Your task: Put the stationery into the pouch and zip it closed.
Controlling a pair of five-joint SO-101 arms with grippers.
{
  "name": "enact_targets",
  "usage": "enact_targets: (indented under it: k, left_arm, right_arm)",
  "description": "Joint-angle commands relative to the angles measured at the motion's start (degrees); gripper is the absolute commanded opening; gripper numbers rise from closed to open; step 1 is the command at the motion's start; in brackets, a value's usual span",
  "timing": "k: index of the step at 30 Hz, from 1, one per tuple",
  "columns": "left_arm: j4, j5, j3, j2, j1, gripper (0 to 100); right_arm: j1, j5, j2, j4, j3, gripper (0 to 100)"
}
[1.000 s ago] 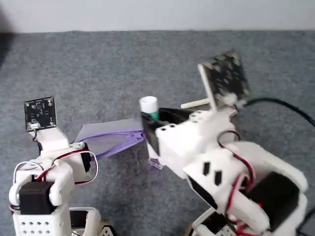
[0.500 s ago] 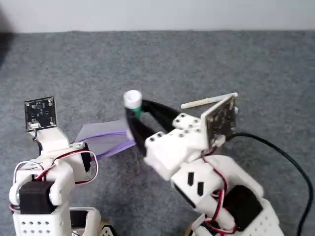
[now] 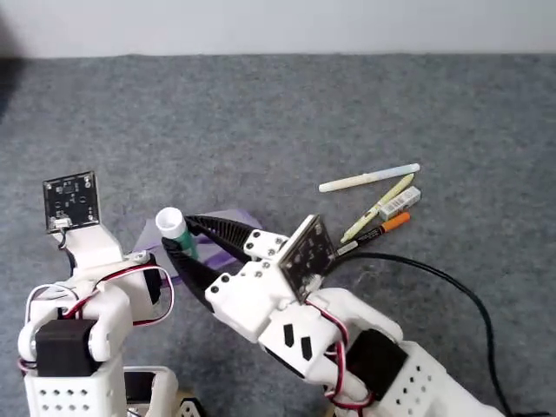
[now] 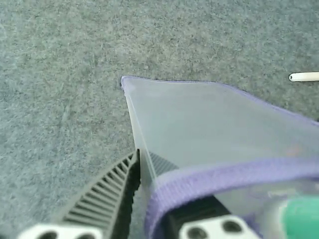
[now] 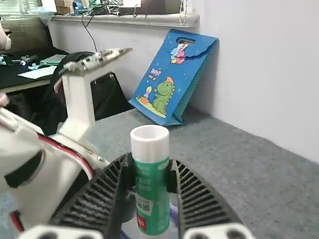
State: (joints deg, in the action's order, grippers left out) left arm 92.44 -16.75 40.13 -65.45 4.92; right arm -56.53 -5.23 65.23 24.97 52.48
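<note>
**A:** Where's it at with the pouch job?

**B:** Loading step, I'd say. The glue stick (image 3: 171,228) is upright, white end up, pinched round its green body by the right end effector (image 3: 178,241). It's right at the purple zip edge of the pouch (image 4: 209,124). The pouch sits toward the front left of the counter (image 3: 287,113). The left end effector (image 4: 147,162) is clamped on the pouch wall just by the zip strip, holding that edge up.

**A:** So is the glue in yet?

**B:** Can't tell for sure. On the left wrist cam the green shows through the clear wall, so the bottom end may be at the mouth or just inside. Next move, my guess: lower it straight into the opening, spread the fingers, then back out without dragging the pouch along.

**A:** And the rest?

**B:** Not packed. A pale pen (image 3: 368,178), a yellow-green pen (image 3: 378,207), an orange-tipped marker (image 3: 373,233) and a small white block (image 3: 400,201) lie bunched right of the counter's middle, well apart from the pouch. Zipping comes last.
</note>
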Motion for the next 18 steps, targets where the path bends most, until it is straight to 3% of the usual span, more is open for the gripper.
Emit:
enact_targets:
  k: [1, 12, 18]
  left_arm:
    - [-0.18, -0.88, -0.04, 1.23, -0.35, 1]
    - [-0.26, -0.97, -0.22, 1.23, -0.35, 1]
    - [-0.26, -0.97, -0.22, 1.23, -0.35, 1]
  right_arm:
    - [-0.22, 1.58, 0.84, -4.79, 0.79, 0.8]
    - [-0.22, 4.92, 0.92, -6.11, 6.42, 1.7]
    - [1.98, 6.51, 1.36, -3.38, 6.42, 15.6]
